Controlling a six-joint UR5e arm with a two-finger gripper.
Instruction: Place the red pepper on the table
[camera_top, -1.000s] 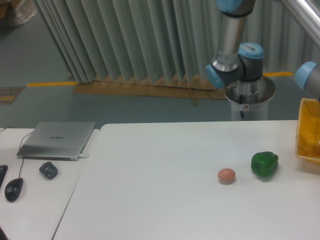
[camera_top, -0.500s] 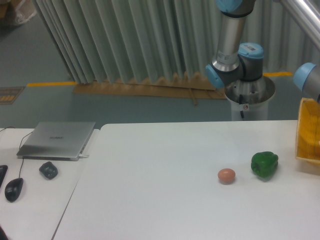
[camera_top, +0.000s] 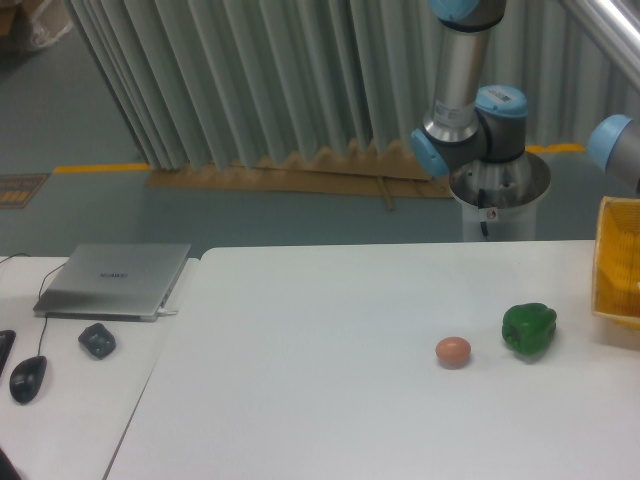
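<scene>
- Large flat white table (camera_top: 330, 400) with rounded corners fills the foreground
- On its right part lie a small orange-pink egg-like ball (camera_top: 453, 351) and, just beside it to the right, a glossy green bell pepper (camera_top: 529, 329)
- A yellow mesh basket (camera_top: 618, 270) stands at the table's right edge
- On the adjoining white desk (camera_top: 70, 400) sit a black mouse (camera_top: 27, 379), a small dark object (camera_top: 97, 340) and a closed grey laptop (camera_top: 115, 280)
- Behind the table rises the grey and blue robot arm (camera_top: 470, 110)
- Neither the claw nor the red pepper is in view
</scene>
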